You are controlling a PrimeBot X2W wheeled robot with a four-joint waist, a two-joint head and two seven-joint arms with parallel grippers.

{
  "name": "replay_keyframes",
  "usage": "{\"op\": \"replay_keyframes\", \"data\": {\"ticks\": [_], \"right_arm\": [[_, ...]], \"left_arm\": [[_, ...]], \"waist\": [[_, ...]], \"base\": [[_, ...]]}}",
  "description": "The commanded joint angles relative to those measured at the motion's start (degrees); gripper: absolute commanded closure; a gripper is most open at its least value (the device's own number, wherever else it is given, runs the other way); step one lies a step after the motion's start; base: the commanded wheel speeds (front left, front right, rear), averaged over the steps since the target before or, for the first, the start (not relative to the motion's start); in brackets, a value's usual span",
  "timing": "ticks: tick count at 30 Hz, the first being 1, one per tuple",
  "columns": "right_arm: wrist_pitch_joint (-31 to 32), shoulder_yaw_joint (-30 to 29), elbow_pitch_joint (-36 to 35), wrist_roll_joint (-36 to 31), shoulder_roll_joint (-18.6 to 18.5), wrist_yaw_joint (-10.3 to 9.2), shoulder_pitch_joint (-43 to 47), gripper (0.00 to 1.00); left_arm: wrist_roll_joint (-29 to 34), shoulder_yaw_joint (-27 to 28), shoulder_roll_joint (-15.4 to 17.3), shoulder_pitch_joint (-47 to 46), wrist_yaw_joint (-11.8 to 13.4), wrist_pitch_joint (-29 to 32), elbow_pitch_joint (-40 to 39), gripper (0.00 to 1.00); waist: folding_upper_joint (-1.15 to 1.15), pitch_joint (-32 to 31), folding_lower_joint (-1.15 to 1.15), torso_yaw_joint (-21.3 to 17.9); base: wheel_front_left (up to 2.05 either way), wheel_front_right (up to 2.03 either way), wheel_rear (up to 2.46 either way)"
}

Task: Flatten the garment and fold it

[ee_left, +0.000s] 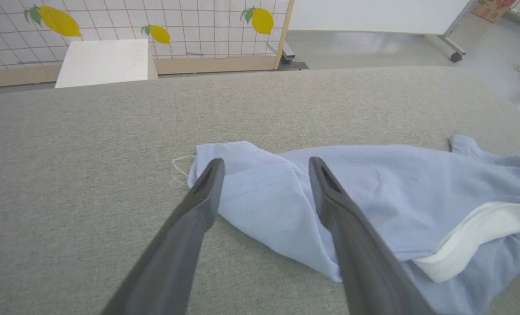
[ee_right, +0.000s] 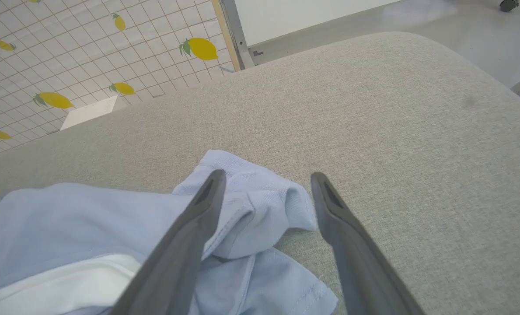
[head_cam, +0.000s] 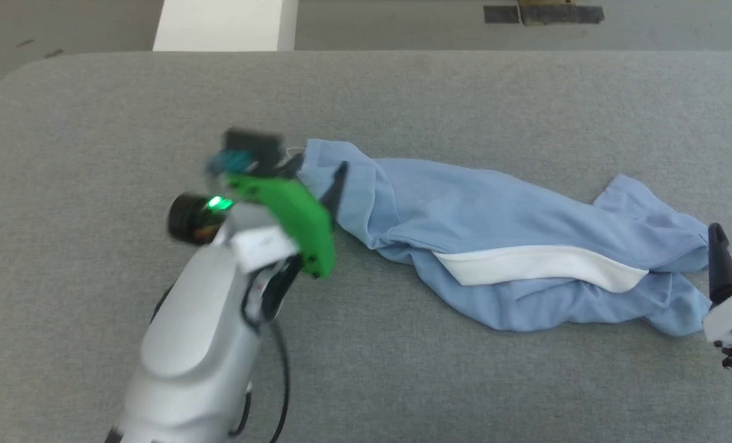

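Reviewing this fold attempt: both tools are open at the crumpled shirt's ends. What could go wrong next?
The shirt lies twisted and doubled, so the left tool could pinch several layers and a pull might not flatten it. The right tool straddles a rolled-over edge and may grab the roll. A loose thread by the left end could snag.

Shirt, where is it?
In the head view the shirt lies crumpled on the grey table, right of centre, with the left gripper at one end and the right gripper at the other.
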Motion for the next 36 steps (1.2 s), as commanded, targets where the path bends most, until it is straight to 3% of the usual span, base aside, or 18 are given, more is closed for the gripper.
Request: {"op": "replay_keyframes", "data": {"ticks": [1, 8, 16, 17, 18, 19, 25, 26, 36], "right_arm": [[0.0, 0.4, 0.1, -0.3, 0.1, -0.08, -0.8, 0.00], [-0.4, 0.4, 0.8, -0.3, 0.1, -0.08, -1.2, 0.00], [-1.2, 0.4, 1.7, -0.2, 0.1, -0.08, -1.6, 0.00], [-1.2, 0.5, 1.8, -0.3, 0.1, -0.08, -1.6, 0.00], [-1.2, 0.6, 1.8, -0.3, 0.1, -0.08, -1.6, 0.00], [-1.2, 0.7, 1.9, -0.3, 0.1, -0.08, -1.6, 0.00], [-1.1, 0.9, 2.3, -0.7, 0.1, -0.08, -1.9, 0.00], [-0.9, 0.8, 2.7, -1.0, 0.1, -0.08, -1.4, 0.00], [-0.1, 1.4, 2.6, -1.7, 0.1, -0.08, -0.8, 0.00]], "left_arm": [[-0.1, -1.3, -0.4, -2.5, -0.5, 3.7, 1.7, 0.00], [0.7, -9.1, -0.9, -10.7, -2.4, 24.4, 7.6, 0.00], [3.0, -11.9, 1.3, -12.1, -1.3, 32.0, 10.2, 0.00], [2.9, -11.9, 1.3, -12.0, -1.1, 32.3, 10.2, 0.15], [2.7, -11.7, 1.2, -11.9, -0.9, 32.1, 10.1, 0.64], [2.4, -11.7, 1.1, -11.7, -0.9, 32.1, 10.0, 1.00], [-0.8, -9.7, -0.2, -10.8, -1.0, 29.4, 8.1, 1.00], [-6.0, -4.1, -1.4, -9.1, 0.8, 23.7, 4.5, 1.00], [-14.8, 9.3, 0.0, 6.6, 7.5, 15.2, -0.7, 1.00]], "waist": [[0.00, 0.9, 0.00, -0.9], [0.00, 3.0, 0.00, -2.7], [0.00, 3.8, 0.00, -3.5], [0.00, 3.8, 0.00, -3.4], [0.00, 3.8, 0.00, -3.3], [0.00, 3.8, 0.00, -3.1], [0.00, 3.3, 0.00, -1.4], [0.00, 2.2, 0.00, 0.8], [0.00, 0.4, 0.00, 4.7]], "base": [[0.00, 0.00, 0.00], [0.00, 0.00, 0.00], [0.00, 0.00, 0.00], [0.00, 0.00, 0.00], [0.00, 0.00, 0.00], [0.00, 0.00, 0.00], [0.00, 0.00, 0.00], [0.00, 0.00, 0.00], [0.00, 0.00, 0.00]]}}
